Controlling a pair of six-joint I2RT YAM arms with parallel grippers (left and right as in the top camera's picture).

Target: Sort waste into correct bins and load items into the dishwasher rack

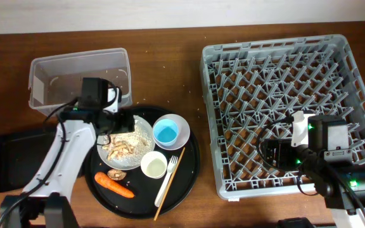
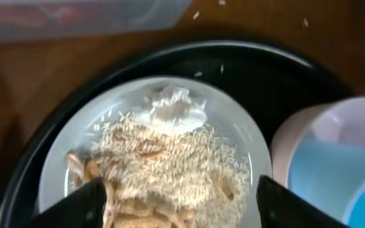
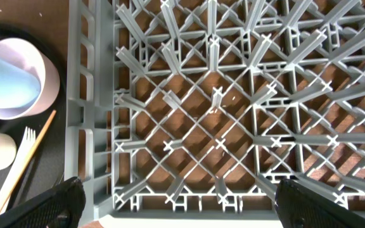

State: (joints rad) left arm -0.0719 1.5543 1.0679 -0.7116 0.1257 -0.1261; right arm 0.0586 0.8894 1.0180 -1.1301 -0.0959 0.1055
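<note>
While my left gripper (image 2: pixel 181 193) hangs spread wide over the white round plate (image 2: pixel 243 136), I judge waste-sorting in hand: the small white crumpled tissue (image 2: pixel 173 109) atop the pale rice (image 2: pixel 176 158) wants a careful pinch; my right gripper (image 3: pixel 179 193) hovers, fingers apart, above the grey plastic rack (image 3: pixel 97 95)

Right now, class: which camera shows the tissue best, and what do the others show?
Left wrist: the tissue sits close up on the plate, against the rice. Overhead I cannot make it out; the right wrist misses it.
</note>
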